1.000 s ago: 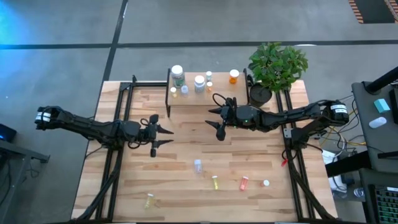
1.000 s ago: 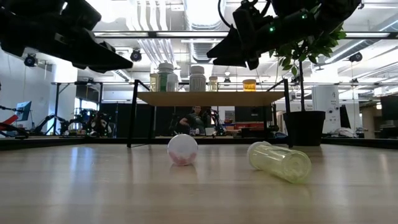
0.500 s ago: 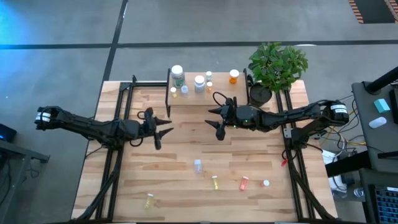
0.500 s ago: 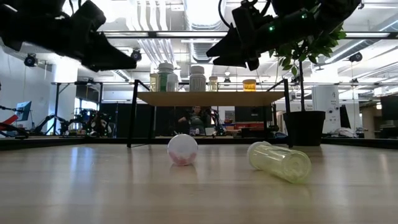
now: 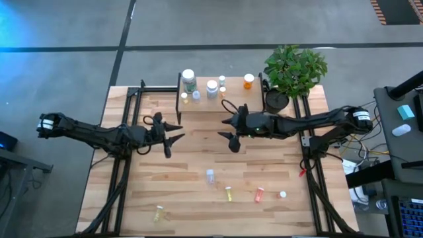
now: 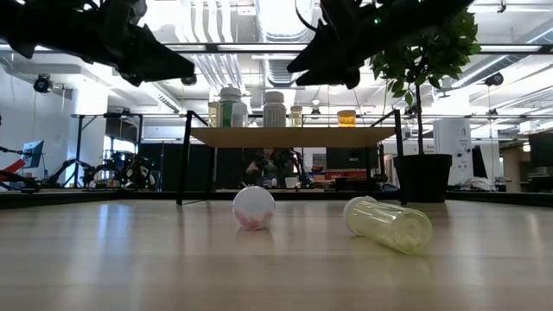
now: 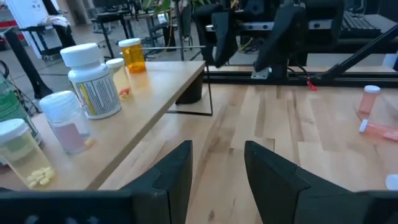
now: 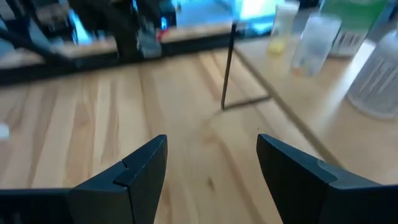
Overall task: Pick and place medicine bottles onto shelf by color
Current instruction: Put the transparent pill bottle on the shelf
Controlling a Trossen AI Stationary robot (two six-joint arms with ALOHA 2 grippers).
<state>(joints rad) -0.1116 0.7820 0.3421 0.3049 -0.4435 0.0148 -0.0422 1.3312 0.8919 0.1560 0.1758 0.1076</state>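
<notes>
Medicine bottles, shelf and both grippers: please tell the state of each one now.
orange bottle: upright on the shelf.
white-capped bottle: upright on the shelf.
yellow bottle: lying on the table.
clear bottle: lying on the table.
left gripper: open, empty, above the table.
right gripper: open, empty, before the shelf.

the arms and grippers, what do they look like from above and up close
Both arms are dark, thin and jointed, each with a white band near its outer end. The left gripper and right gripper each end in two pointed black fingers. A small green light glows on the right arm's wrist. In the wrist views the fingers are broad, matt black wedges with angled faces.
</notes>
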